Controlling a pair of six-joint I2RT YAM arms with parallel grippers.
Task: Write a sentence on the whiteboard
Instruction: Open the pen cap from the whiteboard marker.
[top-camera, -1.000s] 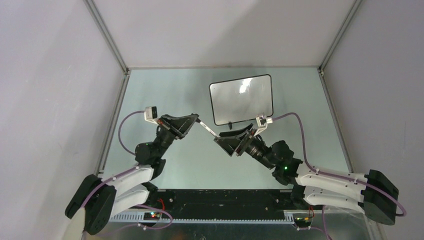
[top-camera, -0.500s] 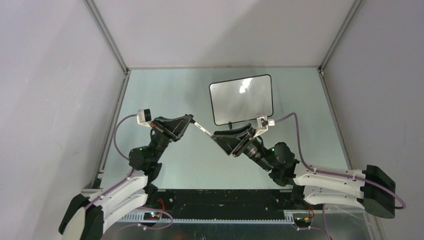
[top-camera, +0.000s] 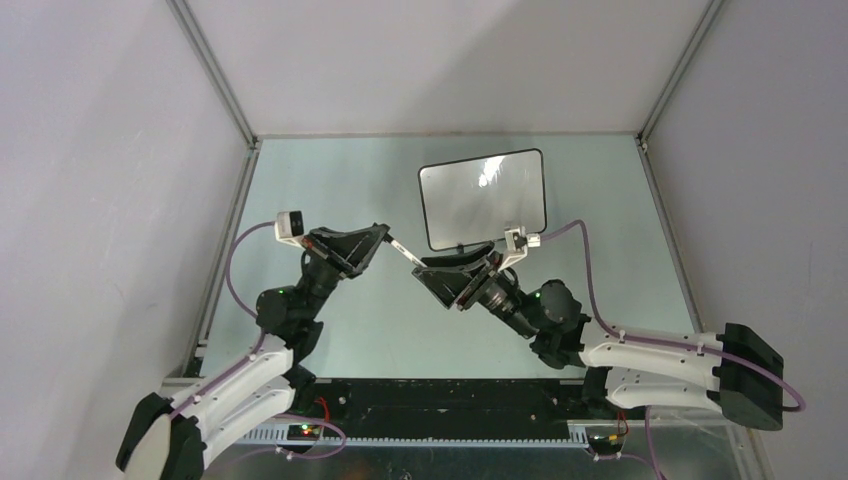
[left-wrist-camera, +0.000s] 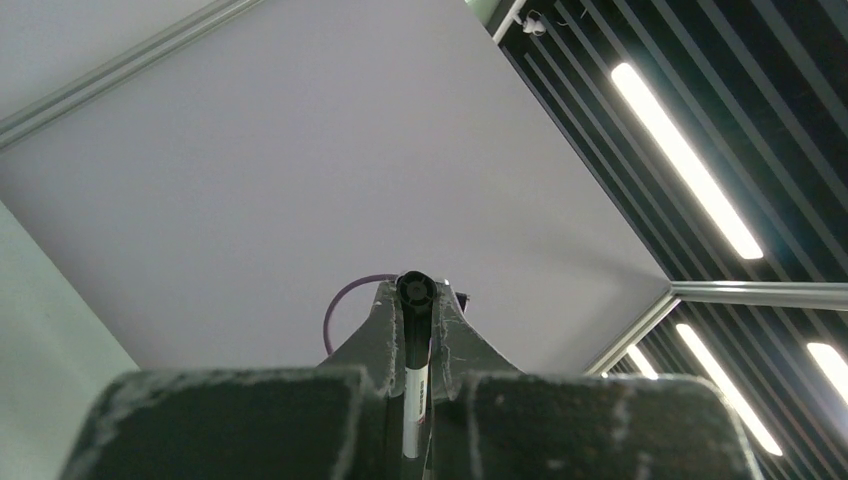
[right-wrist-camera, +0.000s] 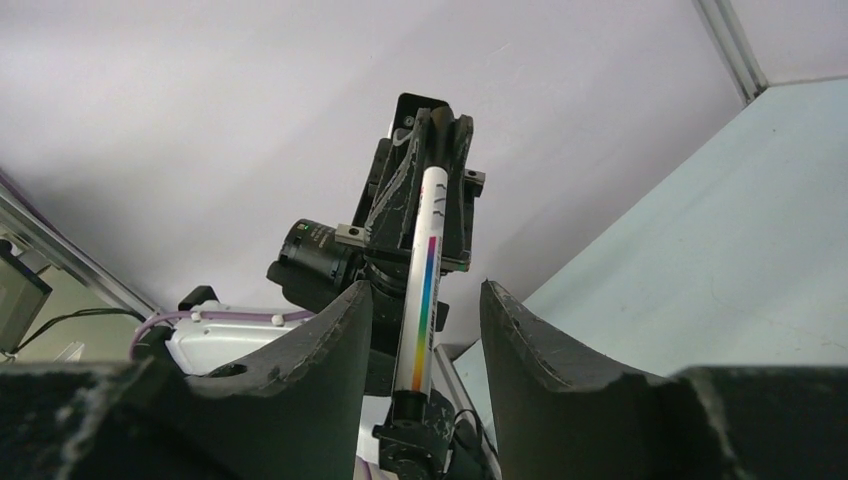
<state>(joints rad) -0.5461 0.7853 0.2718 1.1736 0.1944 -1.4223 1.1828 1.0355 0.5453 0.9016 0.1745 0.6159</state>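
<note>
No legible word, number or brand was found in any view. Small dark marks were seen on the white barrel of the marker (right-wrist-camera: 432, 215), above a rainbow stripe, but they were too small to be read. On the whiteboard (top-camera: 483, 198) no letters could be made out, only glare.

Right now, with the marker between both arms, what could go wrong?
1. The marker is held only by the left jaws, and the right jaws stand open around it. If left lets go before right shuts, it would likely drop to the table.
2. In the top view the right wrist sits at the near edge of the whiteboard; a wide swing may knock it.
</note>
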